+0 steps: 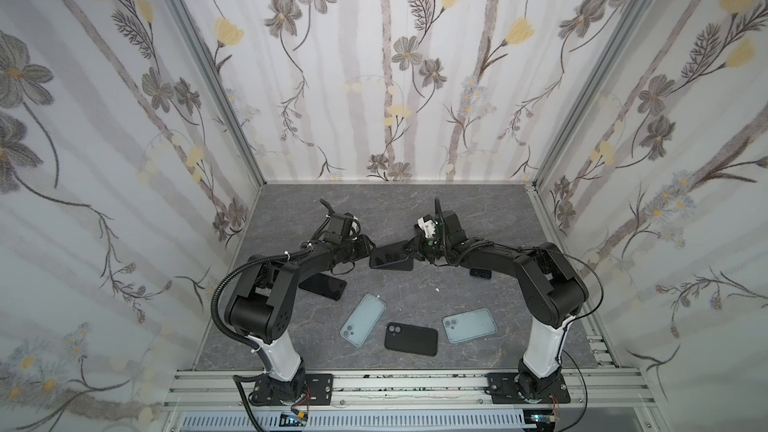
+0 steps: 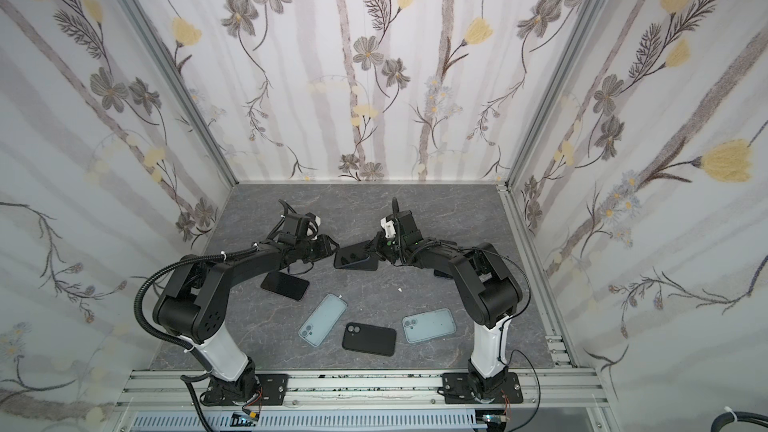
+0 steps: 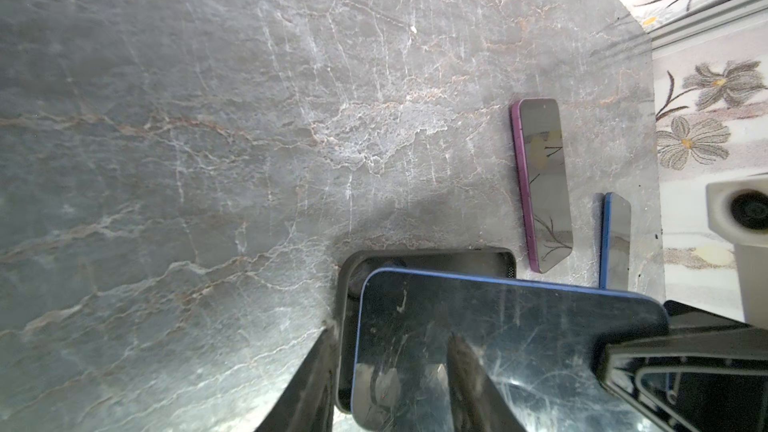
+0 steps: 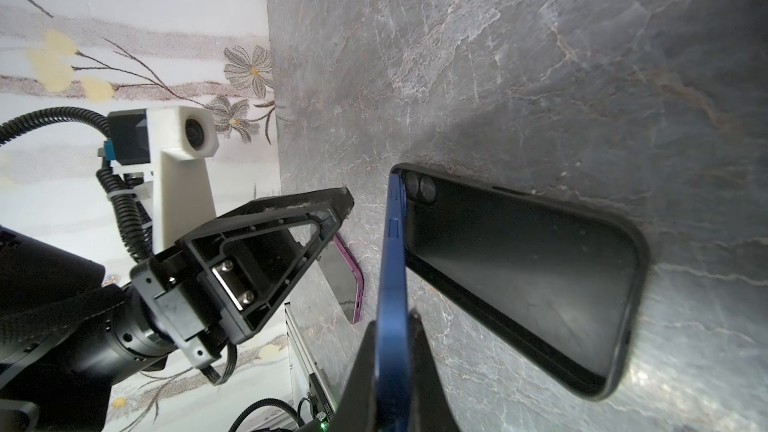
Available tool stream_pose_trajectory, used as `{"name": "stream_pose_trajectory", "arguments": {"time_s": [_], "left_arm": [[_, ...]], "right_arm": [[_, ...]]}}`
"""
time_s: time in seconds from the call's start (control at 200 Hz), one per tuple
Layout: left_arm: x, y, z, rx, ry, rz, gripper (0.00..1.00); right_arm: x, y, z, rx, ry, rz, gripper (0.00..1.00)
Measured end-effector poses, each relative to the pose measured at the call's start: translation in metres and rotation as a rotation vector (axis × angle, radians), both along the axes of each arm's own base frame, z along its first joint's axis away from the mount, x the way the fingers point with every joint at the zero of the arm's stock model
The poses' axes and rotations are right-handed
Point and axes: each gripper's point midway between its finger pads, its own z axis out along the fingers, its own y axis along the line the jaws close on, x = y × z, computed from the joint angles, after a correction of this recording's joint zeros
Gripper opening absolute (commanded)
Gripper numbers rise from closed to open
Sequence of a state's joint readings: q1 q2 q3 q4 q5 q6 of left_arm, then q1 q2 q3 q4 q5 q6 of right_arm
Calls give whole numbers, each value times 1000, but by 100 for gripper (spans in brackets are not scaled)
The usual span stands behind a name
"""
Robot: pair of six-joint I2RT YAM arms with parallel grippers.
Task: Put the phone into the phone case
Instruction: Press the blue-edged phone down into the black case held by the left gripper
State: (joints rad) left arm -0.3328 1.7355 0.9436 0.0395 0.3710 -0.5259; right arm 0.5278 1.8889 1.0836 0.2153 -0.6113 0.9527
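The right gripper (image 4: 392, 320) clamps the blue phone (image 4: 392, 251), tilted over the black case (image 4: 519, 276); the left gripper (image 3: 390, 330) hangs partly open

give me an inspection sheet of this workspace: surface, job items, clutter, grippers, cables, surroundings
surface: grey marbled tabletop, small white speck
job's things: blue phone tilted over the black case, not seated
clutter: two clear cases, spare black case, purple phone, second blue phone
grippers: right gripper shut on blue phone; left gripper open at the case's end
cables: corrugated conduit on left arm, thin cable on right arm
surroundings: floral walls, aluminium rail in front
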Motion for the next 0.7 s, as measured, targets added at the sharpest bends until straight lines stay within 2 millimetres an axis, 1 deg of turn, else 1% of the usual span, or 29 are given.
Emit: {"name": "stream_pose_trajectory", "arguments": {"time_s": [0.225,0.41,0.575,0.699], "left_arm": [[-2,1,-7,10,21,4,36],[-5,3,-20,20,53,9,36],[-10,0,-34,3,105,3,36],[-12,-5,-36,-18,118,-12,36]], "right_arm": [[3,-3,-8,7,15,-5,0],[6,-10,-17,20,43,-1,0],[6,-10,-22,36,54,15,0],[6,-8,-26,47,53,28,0]]}}
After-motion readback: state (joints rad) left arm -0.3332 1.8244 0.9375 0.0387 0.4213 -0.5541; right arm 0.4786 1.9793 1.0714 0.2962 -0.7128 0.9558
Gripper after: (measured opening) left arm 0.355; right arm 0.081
